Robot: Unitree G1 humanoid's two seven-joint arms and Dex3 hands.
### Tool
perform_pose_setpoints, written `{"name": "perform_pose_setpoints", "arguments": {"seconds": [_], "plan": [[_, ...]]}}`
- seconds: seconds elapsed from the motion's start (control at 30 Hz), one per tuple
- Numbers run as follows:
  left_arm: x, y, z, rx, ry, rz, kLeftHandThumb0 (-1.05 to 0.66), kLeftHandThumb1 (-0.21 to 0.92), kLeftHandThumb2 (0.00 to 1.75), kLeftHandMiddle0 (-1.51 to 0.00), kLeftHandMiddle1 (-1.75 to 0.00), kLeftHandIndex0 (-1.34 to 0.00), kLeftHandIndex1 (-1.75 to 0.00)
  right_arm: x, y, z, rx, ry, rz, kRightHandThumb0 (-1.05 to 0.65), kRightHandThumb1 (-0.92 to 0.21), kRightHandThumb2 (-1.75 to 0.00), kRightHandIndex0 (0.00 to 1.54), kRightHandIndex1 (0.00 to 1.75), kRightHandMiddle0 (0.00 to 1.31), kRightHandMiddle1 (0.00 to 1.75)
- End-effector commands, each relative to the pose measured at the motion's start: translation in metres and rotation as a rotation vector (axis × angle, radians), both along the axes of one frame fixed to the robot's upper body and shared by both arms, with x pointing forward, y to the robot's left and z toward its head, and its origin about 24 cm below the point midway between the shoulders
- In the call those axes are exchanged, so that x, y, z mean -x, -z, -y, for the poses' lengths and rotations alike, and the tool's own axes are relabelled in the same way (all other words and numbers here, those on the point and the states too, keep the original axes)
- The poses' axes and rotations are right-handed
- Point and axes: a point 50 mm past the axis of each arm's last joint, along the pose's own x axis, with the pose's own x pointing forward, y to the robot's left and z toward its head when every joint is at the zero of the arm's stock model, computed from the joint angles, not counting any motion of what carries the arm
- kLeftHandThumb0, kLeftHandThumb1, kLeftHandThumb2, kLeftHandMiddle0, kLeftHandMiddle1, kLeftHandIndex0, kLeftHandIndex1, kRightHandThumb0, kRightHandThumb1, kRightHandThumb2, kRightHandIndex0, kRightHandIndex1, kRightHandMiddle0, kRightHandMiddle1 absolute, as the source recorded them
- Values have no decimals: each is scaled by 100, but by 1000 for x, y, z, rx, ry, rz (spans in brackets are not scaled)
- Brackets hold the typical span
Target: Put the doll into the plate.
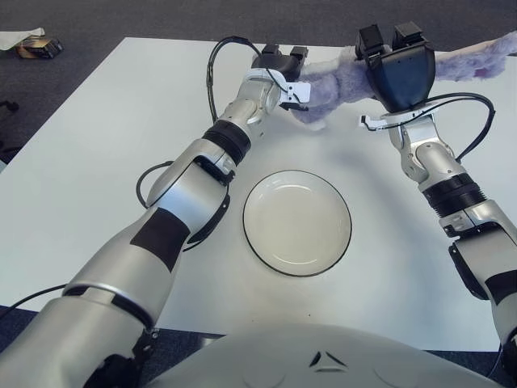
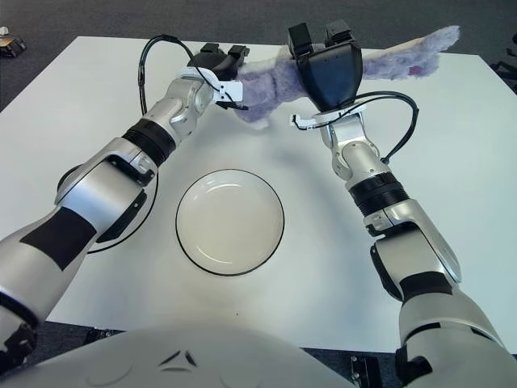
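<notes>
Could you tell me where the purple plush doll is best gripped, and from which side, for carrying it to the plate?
Probably at both ends of the doll: it is long and floppy, held up crosswise near the far table edge. The left hand takes its left end, the right hand its middle, each coming from the near side.

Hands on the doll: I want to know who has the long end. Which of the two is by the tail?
The right hand, the one under the dark cover: the purple doll runs its tail out past it to the right. The left hand is at the opposite end.

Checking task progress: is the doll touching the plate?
Apart. The left eye view shows bare table between the doll and the plate.
</notes>
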Motion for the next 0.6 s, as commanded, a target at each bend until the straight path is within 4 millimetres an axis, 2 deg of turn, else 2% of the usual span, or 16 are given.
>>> {"name": "perform_pose_setpoints", "arguments": {"seconds": [0.0,0.1,0.17,0.27,0.57], "plan": [[0,-16,9,60,62,-4,-91,92,38,-8,-80,0,-56,3,-4,-4,-22,-24,8,0,-9,-157,81,168,55,175],[0,-16,9,90,89,-29,-90,92,40,-11,-84,0,-64,3,-5,-4,-33,-23,0,0,-7,-158,82,167,56,175],[1,-17,9,131,137,-64,-89,92,45,-16,-89,0,-81,3,-5,-5,-48,-24,-10,0,-7,-158,83,166,56,175],[2,-19,7,167,194,-110,-87,92,50,-20,-93,0,-94,3,-5,-5,-63,-26,-17,0,-7,-158,83,165,56,175],[3,-20,5,188,292,-248,-89,92,54,-19,-95,0,-98,4,-6,-6,-78,-29,-25,0,-8,-157,83,165,56,175]]}}
